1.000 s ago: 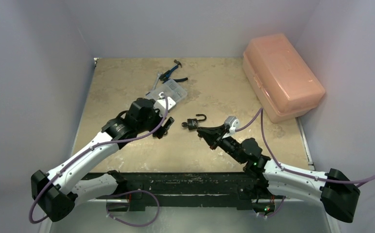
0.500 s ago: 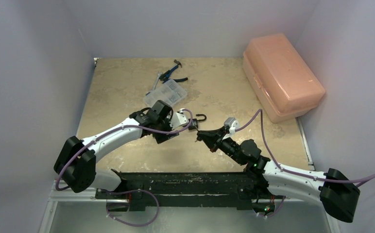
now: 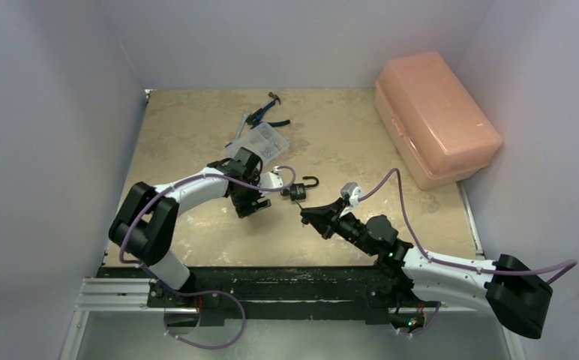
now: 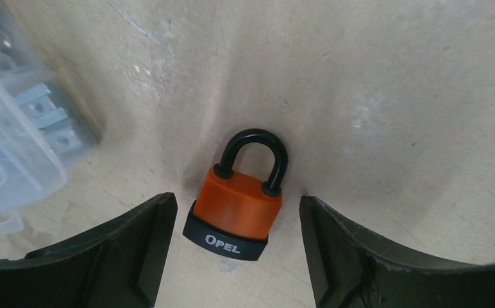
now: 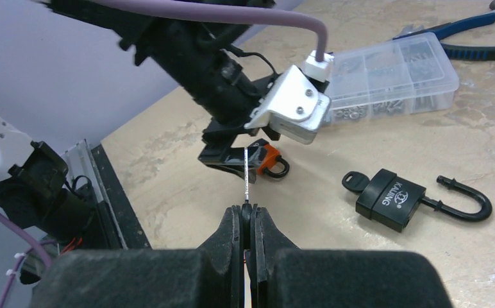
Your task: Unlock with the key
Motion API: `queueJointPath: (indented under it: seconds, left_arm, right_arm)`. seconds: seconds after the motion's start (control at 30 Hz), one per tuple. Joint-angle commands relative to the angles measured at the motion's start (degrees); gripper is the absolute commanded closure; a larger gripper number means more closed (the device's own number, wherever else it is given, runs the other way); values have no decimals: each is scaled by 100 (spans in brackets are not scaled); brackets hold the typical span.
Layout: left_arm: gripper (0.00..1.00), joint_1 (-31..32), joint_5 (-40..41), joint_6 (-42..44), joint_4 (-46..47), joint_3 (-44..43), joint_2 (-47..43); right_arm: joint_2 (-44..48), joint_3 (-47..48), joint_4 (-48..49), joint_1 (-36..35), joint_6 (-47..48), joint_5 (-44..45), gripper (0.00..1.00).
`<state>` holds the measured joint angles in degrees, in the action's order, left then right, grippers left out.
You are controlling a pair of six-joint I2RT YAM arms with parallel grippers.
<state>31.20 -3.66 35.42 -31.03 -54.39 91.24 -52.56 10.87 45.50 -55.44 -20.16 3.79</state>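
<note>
1. Beige stone-look table [image 3: 196, 127] inside pale walls, with both arms reaching over it from the near edge.
2. The right pincer [image 5: 248, 215] is pinched tight on the key [image 5: 249, 173], whose thin blade pokes out past the tips.
3. Just beyond that blade, the left pincer [image 4: 235, 215] is spread wide and straddles the orange padlock [image 4: 238, 205]. It lies flat, shackle closed, with a gap on each side.
4. Right of the left pincer lies a black padlock [image 5: 389, 199], shackle swung open, with a second key [image 5: 352, 181] in its base.
5. Beyond the left pincer sit a clear parts box [image 3: 258, 142] and then blue pliers [image 3: 265, 114]; far right is a pink box [image 3: 435, 116].
</note>
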Motion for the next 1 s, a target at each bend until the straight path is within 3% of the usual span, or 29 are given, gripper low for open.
queueJointPath:
  seconds: [0.0,0.2,0.43,0.57,0.67,0.73,0.97]
  left_arm:
    - [27,-397,-478,117,-21,-351,370]
    - [32,-543,-689,67,-172,-546,717]
    - [51,-545,-1145,-489,-341,-662,682]
    - [63,-521,-1353,-1446,-294,-766,579]
    - [78,-519,-1439,-2502,-293,-1085,612]
    - [83,-510,-1412,-3238,-274,-1187,646]
    - [100,-525,-509,-6151,-277,-1011,933]
  right_arm:
    - [46,66,260,-2,-169,-150,100]
    - [175,133,9,-2,-147,-228,100]
    - [460,59,-196,-2,-167,-171,100]
    - [576,-18,-233,-2,-181,-92,100]
    - [589,-41,-256,-2,-165,-19,100]
    - [565,-37,-260,-2,-126,21,100]
    - [472,-6,-277,-2,-75,136,100]
